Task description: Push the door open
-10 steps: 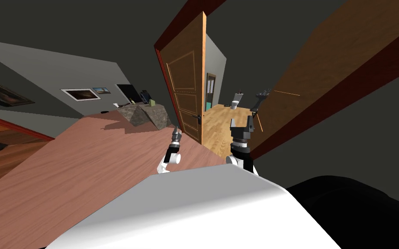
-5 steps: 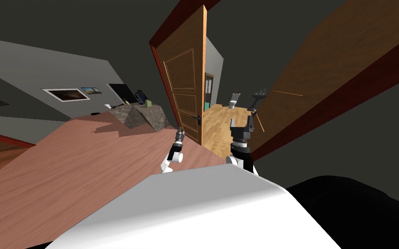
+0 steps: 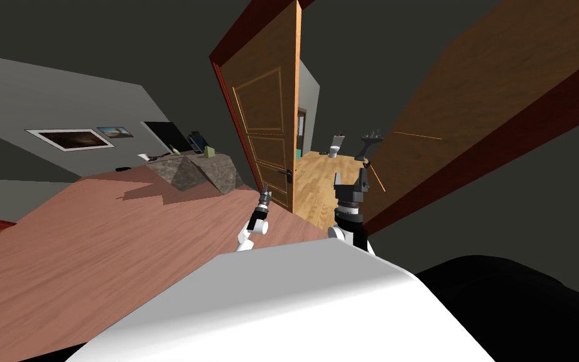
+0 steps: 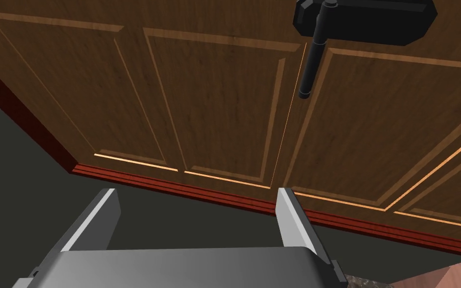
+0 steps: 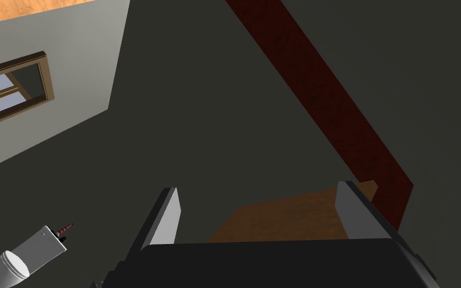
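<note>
Left wrist view: left hand (image 4: 195, 193) spread before door (image 4: 214, 100); seemingly not touching.

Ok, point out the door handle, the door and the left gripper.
door handle (image 4: 310, 65), left wrist view, on the black lever.
door (image 4: 214, 100), left wrist view, on a wood panel.
left gripper (image 4: 196, 194), left wrist view, midway between its open fingertips.
</note>
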